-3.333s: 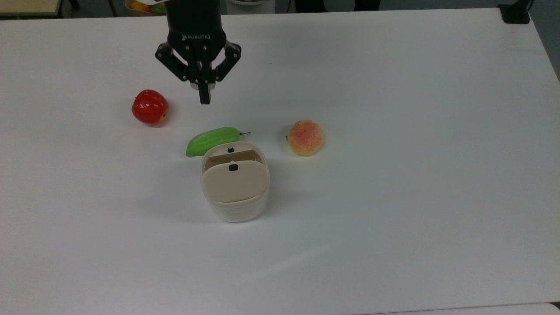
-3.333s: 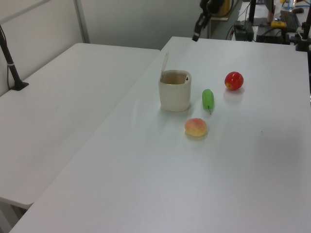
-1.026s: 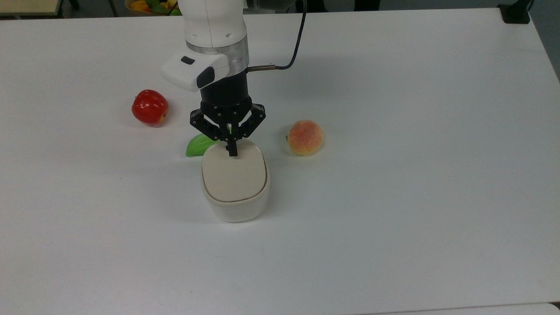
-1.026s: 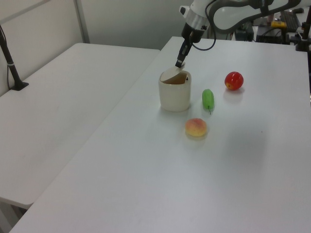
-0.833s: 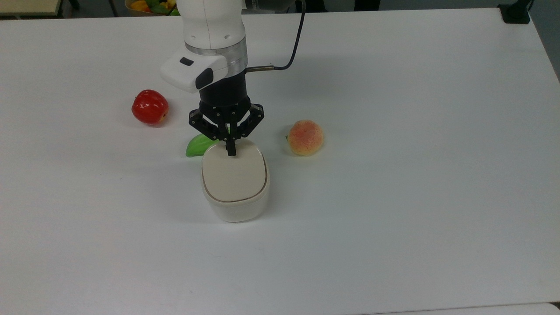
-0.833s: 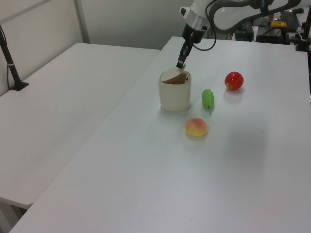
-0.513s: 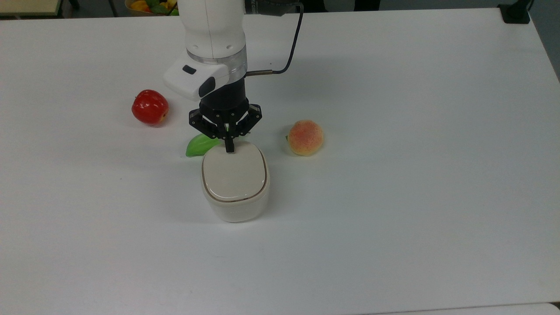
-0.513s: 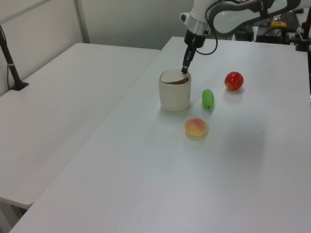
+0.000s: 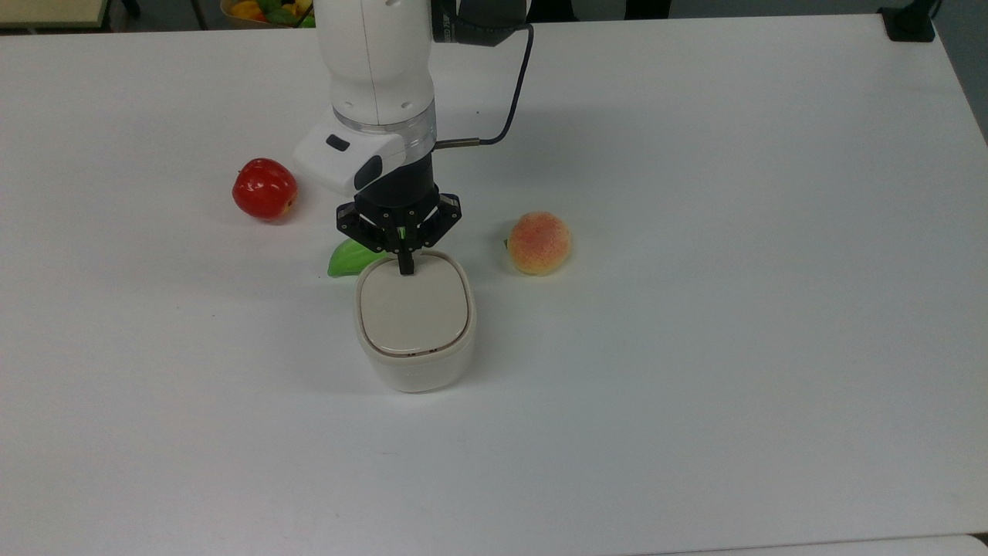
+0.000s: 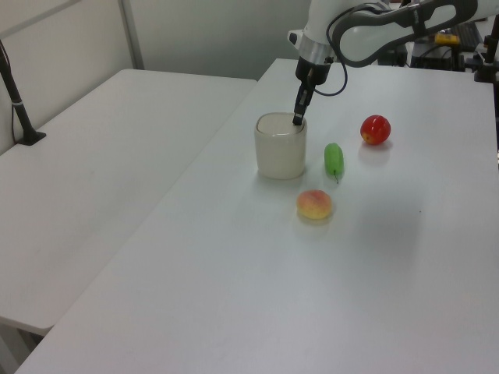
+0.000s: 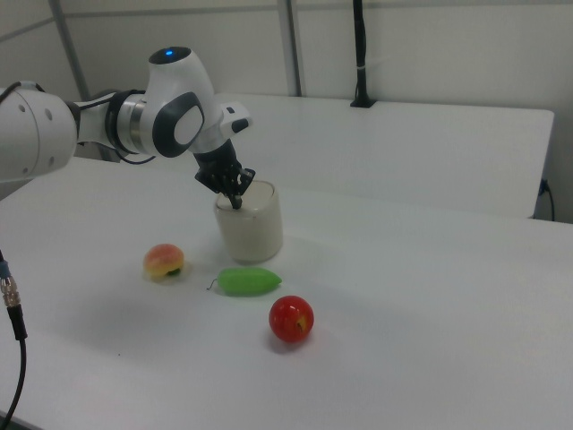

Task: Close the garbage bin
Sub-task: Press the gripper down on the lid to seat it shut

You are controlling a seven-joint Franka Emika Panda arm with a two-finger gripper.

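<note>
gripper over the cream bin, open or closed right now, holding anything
Gripper: closed, holding nothing; its fingertips press the flat beige lid of the cream-white plastic garbage bin.

Green fruit [image 9: 349, 257] crowds the garbage bin [image 9: 414, 363] — table [image 9: 695, 386] elsewhere lies open around it.

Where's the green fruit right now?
In the top view, the green fruit lies on the table just upper-left of the garbage bin, partly behind the gripper.
</note>
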